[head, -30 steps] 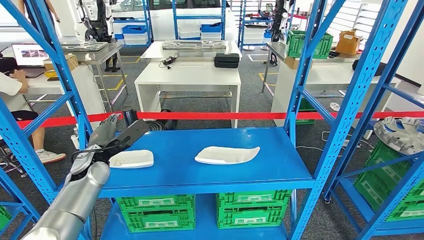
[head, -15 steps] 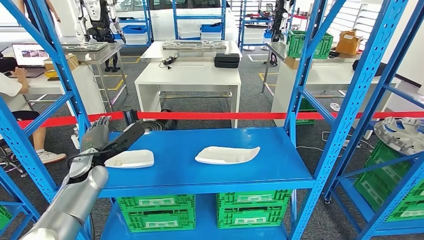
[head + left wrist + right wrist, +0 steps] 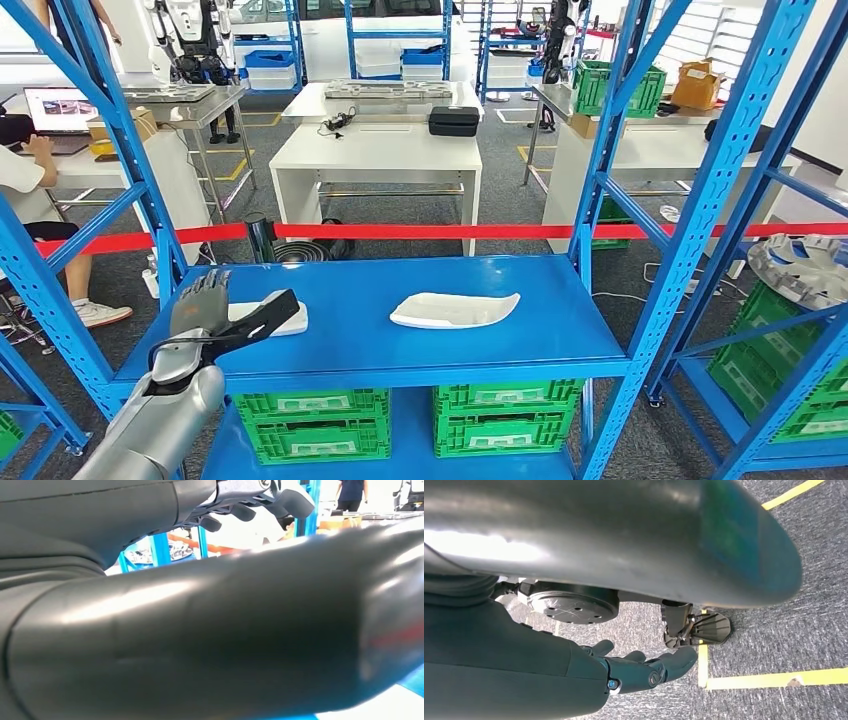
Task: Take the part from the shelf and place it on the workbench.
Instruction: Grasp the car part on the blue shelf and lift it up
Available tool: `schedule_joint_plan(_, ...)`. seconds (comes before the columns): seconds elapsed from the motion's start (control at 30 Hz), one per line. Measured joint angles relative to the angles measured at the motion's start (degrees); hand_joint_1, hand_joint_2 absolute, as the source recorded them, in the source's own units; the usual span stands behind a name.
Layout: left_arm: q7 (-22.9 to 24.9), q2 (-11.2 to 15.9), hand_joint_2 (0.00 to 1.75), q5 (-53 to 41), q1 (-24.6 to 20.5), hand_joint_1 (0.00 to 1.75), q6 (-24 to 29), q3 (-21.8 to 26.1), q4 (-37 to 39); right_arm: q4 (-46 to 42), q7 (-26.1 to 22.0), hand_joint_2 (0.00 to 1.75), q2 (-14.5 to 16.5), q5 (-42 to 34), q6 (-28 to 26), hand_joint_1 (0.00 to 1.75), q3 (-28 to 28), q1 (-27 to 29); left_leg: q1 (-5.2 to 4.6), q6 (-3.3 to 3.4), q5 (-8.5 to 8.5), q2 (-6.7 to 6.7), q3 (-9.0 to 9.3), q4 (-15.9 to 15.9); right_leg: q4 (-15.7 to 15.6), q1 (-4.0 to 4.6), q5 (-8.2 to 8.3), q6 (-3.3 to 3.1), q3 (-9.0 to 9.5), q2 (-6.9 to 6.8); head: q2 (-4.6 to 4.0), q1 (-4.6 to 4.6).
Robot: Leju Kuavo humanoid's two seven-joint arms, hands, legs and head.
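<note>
Two white moulded parts lie on the blue shelf [image 3: 400, 350]: one at the left [image 3: 262, 308], one in the middle [image 3: 452, 309]. My left hand [image 3: 212, 316] is at the left part, fingers [image 3: 203, 292] spread and pointing up on its near left side. The dark wrist camera mount reaches out in front of the part. I cannot tell whether it touches the part. The left wrist view shows the thumb [image 3: 210, 640] large and close, with the fingers [image 3: 240, 507] beyond it. My right hand [image 3: 639, 667] hangs over grey floor, fingers loosely apart, holding nothing.
Blue uprights [image 3: 700, 200] frame the shelf on both sides. Green crates [image 3: 315, 422] sit on the level below. A red tape [image 3: 420, 231] runs behind the shelf, with white tables [image 3: 375, 150] beyond. A person [image 3: 30, 190] sits at the far left.
My left hand has dropped lower and come back toward the shelf's front edge. Its wrist camera mount now shows in front of the left white part. Both parts stay where they were.
</note>
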Motion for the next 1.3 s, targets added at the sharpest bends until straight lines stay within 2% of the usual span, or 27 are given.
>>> schedule_joint_plan(0.3,0.22,0.93,0.0,0.67,1.72,0.0,3.63,-0.05,0.03,0.04,0.0,0.0,0.0,0.05,-0.38,0.0,0.0,0.0,0.0,0.0,0.0,-0.01,0.0,0.0,0.0,0.0,0.0,0.0,0.0,-0.01,0.0,0.0)
schedule_joint_plan(0.4,-0.75,1.28,0.0,1.16,2.15,0.0,5.55,-0.05,0.02,0.04,0.0,0.0,0.02,0.15,-0.4,0.0,0.0,-0.01,-0.22,0.11,-0.09,0.01,-0.03,0.09,-0.13,-0.24,0.05,0.11,-0.01,0.01,0.0,-0.01)
schedule_joint_plan(0.53,-2.06,1.66,0.0,1.21,2.56,0.0,7.51,-0.05,-0.05,0.03,0.0,0.0,0.03,0.17,-0.26,0.0,0.0,-0.07,-0.49,0.46,-0.32,0.02,-0.06,0.0,-0.4,-0.54,-0.06,0.42,0.0,0.01,0.0,-0.07)
schedule_joint_plan(0.6,-2.49,1.71,0.0,1.29,2.66,0.0,8.23,-0.05,-0.42,0.02,0.0,0.0,0.03,0.17,-0.21,0.0,-0.01,-0.23,-0.17,0.82,-0.36,0.07,0.47,-0.7,0.1,-0.55,-0.48,0.78,-0.03,-0.11,0.0,-0.06)
schedule_joint_plan(0.63,-2.67,1.72,0.0,1.38,2.66,0.0,8.72,-0.04,-0.61,0.02,0.0,0.0,0.03,0.17,-0.21,0.0,-0.01,-0.37,0.03,1.01,-0.36,0.14,0.82,-1.09,1.83,-0.49,-1.16,0.89,-0.89,-0.21,0.0,0.02)
schedule_joint_plan(0.67,-2.88,1.7,0.0,1.55,2.69,0.0,9.32,-0.03,-0.75,0.02,-0.01,0.0,0.03,0.17,-0.21,0.0,-0.01,-0.47,0.18,1.2,-0.41,0.23,1.13,-1.38,4.89,-0.48,-2.25,0.96,-2.67,-0.31,0.0,0.11)
schedule_joint_plan(0.73,-3.39,1.68,0.0,1.98,2.91,0.0,10.67,0.04,-0.79,0.03,-0.01,0.0,0.03,0.16,-0.26,0.0,0.0,-0.45,0.14,1.42,-0.79,0.38,1.34,-1.4,13.74,-0.5,-4.74,1.0,-8.65,-0.41,0.0,0.25)
schedule_joint_plan(0.77,-3.72,1.65,0.0,2.16,3.16,0.0,11.31,0.08,-0.79,0.03,-0.01,0.0,0.02,0.13,-0.31,0.0,0.0,-0.3,0.12,1.44,-1.08,0.38,1.46,-1.33,17.13,-0.53,-4.96,1.02,-11.51,-0.42,0.0,0.28)
schedule_joint_plan(0.8,-4.08,1.61,0.0,2.27,3.42,0.0,11.96,0.13,-0.8,0.04,0.0,0.0,0.02,0.09,-0.39,0.0,0.0,-0.17,0.12,1.36,-1.43,0.34,1.69,-1.23,18.49,-0.55,-3.88,1.0,-13.48,-0.43,0.0,0.31)
schedule_joint_plan(0.83,-4.46,1.53,0.0,2.34,3.62,0.0,12.62,0.17,-0.82,0.04,0.0,0.0,0.02,0.04,-0.5,0.0,0.0,-0.09,0.16,1.21,-1.83,0.29,2.04,-1.1,17.38,-0.57,-1.5,0.93,-14.25,-0.45,0.0,0.35)
schedule_joint_plan(0.9,-5.21,1.37,0.0,2.51,3.87,0.0,13.9,0.26,-0.86,0.06,0.0,0.0,0.01,-0.08,-0.74,0.0,-0.01,-0.05,0.27,0.71,-2.79,0.18,2.84,-0.79,10.47,-0.55,4.57,0.67,-13.12,-0.63,0.0,0.42)
schedule_joint_plan(0.93,-5.49,1.26,0.0,2.66,3.93,0.0,14.45,0.33,-0.87,0.11,-0.06,0.0,0.0,-0.16,-0.82,0.0,-0.01,-0.01,0.21,0.38,-3.23,0.13,3.08,-0.58,7.15,-0.45,6.4,0.47,-12.13,-0.71,0.0,0.46)
schedule_joint_plan(0.97,-5.68,1.18,0.0,2.82,4.02,0.0,14.86,0.42,-0.88,0.17,-0.1,0.0,-0.01,-0.23,-0.88,0.0,-0.02,0.06,0.12,0.05,-3.52,0.06,3.16,-0.51,5.0,-0.39,7.13,0.18,-11.44,-0.75,0.01,0.43)
schedule_joint_plan(1.07,-5.8,0.92,0.0,3.08,4.24,0.0,15.5,0.64,-1.06,0.27,-0.07,0.0,0.01,-0.33,-1.05,0.0,-0.07,0.23,-0.04,-0.97,-3.88,-0.02,3.2,-0.9,3.46,-0.33,6.35,-0.85,-10.71,-0.66,0.02,0.27)
schedule_joint_plan(1.13,-5.81,0.77,0.0,3.08,4.1,0.0,15.77,0.72,-1.34,0.25,-0.04,0.0,0.03,-0.25,-1.09,0.0,-0.11,0.15,0.03,-1.67,-4.66,0.28,2.78,0.42,2.73,-0.54,6.03,-1.56,-9.74,-0.59,0.01,0.07)
schedule_joint_plan(1.17,-5.82,0.75,0.0,3.08,4.04,0.0,15.85,0.74,-1.45,0.24,-0.04,0.0,0.04,-0.19,-1.09,0.0,-0.13,0.12,0.09,-1.97,-5.5,0.44,1.64,2.68,2.33,-0.67,5.78,-1.9,-9.02,-0.57,0.01,-0.08)
schedule_joint_plan(1.23,-5.92,0.74,0.0,3.13,4.29,0.0,15.89,0.8,-1.37,0.25,-0.04,0.0,0.04,-0.03,-1.08,0.0,-0.13,0.23,0.26,-2.38,-7.47,0.62,-2.78,10.14,1.88,-0.71,4.93,-2.3,-7.6,-0.54,0.0,-0.38)
schedule_joint_plan(1.27,-5.97,0.74,0.0,3.2,4.68,0.0,15.89,0.84,-1.3,0.26,-0.04,0.0,0.04,0.02,-1.08,0.0,-0.13,0.35,0.36,-2.53,-7.71,0.64,-5.17,13.38,1.8,-0.73,4.36,-2.33,-6.84,-0.52,0.0,-0.45)
schedule_joint_plan(1.3,-6.05,0.74,0.0,3.28,5.06,0.0,15.89,0.9,-1.25,0.26,-0.04,0.0,0.04,0.05,-1.08,0.0,-0.13,0.47,0.47,-2.65,-6.87,0.67,-6.96,15.01,1.77,-0.75,3.71,-2.29,-5.99,-0.48,0.0,-0.52)
